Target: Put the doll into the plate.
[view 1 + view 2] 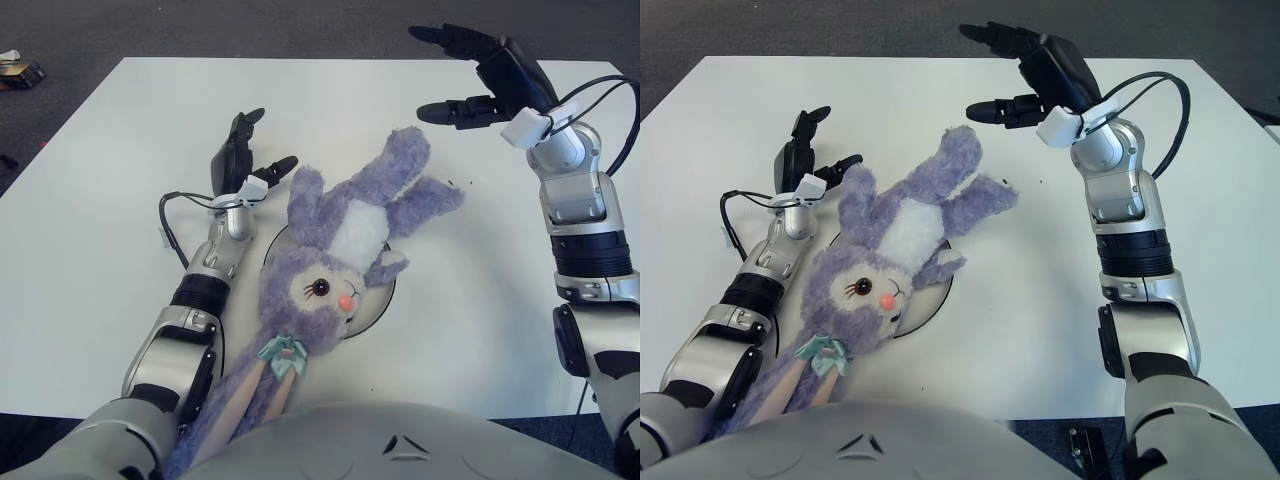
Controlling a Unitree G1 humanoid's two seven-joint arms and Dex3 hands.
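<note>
Left robot hand point(243, 152) idle, fingers spread, empty, just left of the doll's arm. Purple plush doll point(335, 250) face up across the plate point(385, 295), head and torso covering most of it, ears trailing off the white counter point(90, 200). Right robot hand point(478, 72) raised, fingers open, empty, well clear beyond the doll's legs: likely released.

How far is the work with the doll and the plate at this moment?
Mostly done: the doll lies across the plate, head over the middle, legs and long ears hanging past the rim. Nothing is in hand: the right hand is lifted above the far table edge, fingers spread; the left hand shows beside the doll's left. Left: perhaps only tucking the doll in.
</note>
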